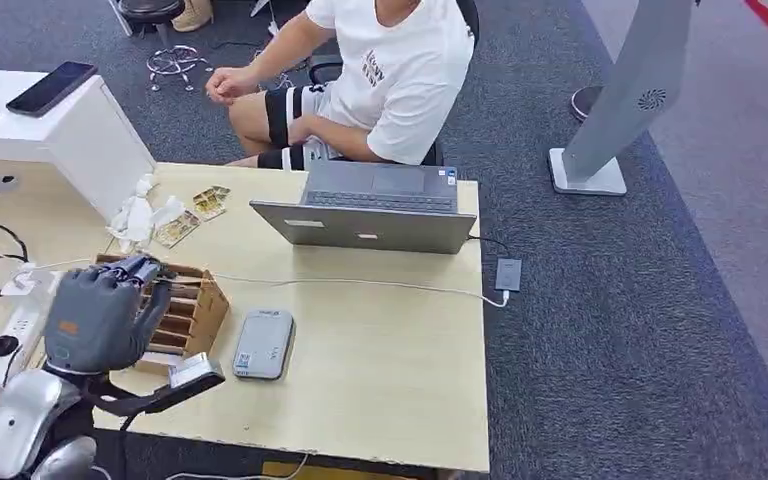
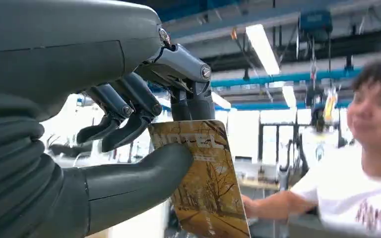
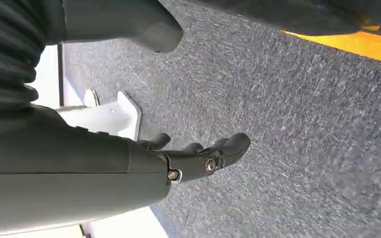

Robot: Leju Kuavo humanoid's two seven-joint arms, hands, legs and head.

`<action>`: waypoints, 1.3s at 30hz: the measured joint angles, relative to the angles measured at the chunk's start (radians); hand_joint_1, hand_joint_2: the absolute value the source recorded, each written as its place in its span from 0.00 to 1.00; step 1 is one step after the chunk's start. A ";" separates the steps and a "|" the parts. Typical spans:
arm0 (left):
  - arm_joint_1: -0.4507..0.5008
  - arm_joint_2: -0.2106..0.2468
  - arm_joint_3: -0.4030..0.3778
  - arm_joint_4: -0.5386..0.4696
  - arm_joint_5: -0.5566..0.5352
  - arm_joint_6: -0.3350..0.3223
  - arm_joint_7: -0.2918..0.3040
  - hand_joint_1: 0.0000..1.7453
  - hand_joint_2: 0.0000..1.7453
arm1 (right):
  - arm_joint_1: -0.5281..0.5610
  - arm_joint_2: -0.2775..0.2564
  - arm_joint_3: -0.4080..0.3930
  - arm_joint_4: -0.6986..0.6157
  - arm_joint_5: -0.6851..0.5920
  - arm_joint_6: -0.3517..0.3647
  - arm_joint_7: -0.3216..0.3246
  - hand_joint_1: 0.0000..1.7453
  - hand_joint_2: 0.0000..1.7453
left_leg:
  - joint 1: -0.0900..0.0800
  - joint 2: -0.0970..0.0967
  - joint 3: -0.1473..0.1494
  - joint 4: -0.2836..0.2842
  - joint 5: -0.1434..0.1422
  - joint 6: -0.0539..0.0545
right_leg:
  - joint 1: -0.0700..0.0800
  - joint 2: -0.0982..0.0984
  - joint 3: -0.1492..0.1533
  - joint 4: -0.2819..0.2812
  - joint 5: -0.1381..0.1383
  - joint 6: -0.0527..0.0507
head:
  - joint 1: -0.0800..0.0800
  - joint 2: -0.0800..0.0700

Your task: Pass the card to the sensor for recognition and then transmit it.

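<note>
Left hand (image 1: 100,318) pinching card (image 2: 206,183), wooden rack (image 1: 185,315) just behind, sensor (image 1: 263,343) beside.

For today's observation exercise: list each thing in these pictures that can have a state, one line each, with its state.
left hand: holds the card, thumb against fingers
card: held, off the table
right hand: holds nothing, fingers apart, over the carpet
laptop: lid open
card reader: flat on the table
phone: flat, screen dark

The card's (image 2: 206,183) lower corner is cut off; the person (image 2: 362,163) beyond it is blurred
</note>
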 joint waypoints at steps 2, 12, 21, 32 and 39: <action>-0.105 -0.016 -0.026 0.042 -0.009 0.000 0.011 1.00 1.00 | -0.006 0.000 0.000 0.000 0.016 0.004 -0.003 0.00 1.00 | 0.000 -0.002 0.000 0.000 0.001 -0.001 | 0.000 -0.002 0.003 0.000 0.001 0.001 | 0.000 0.000; -0.587 -0.134 -0.070 0.568 -0.123 0.193 0.043 1.00 1.00 | -0.029 -0.005 0.003 0.001 0.087 0.034 -0.021 0.00 1.00 | 0.000 0.001 -0.002 0.000 0.007 -0.001 | 0.000 0.002 -0.001 0.000 0.008 0.000 | 0.000 0.000; -0.687 -0.183 -0.070 0.809 -0.129 0.238 0.019 1.00 1.00 | -0.030 -0.010 0.011 0.004 0.095 0.045 -0.007 0.00 1.00 | 0.000 0.002 -0.003 0.000 0.006 -0.002 | 0.000 0.004 -0.003 0.000 0.008 0.000 | 0.001 0.000; -0.690 -0.203 -0.070 0.862 -0.126 0.261 0.014 0.76 1.00 | -0.030 -0.014 0.011 0.006 0.095 0.047 -0.007 0.00 1.00 | 0.000 0.002 -0.004 0.000 0.006 -0.002 | 0.000 0.004 -0.003 0.001 0.008 0.000 | 0.001 0.000; -0.690 -0.208 -0.070 0.872 -0.126 0.262 0.014 0.00 1.00 | -0.030 -0.016 0.011 0.008 0.095 0.046 -0.007 0.00 1.00 | 0.000 0.002 -0.004 0.000 0.006 -0.002 | 0.000 0.004 -0.003 0.000 0.008 0.000 | 0.001 0.000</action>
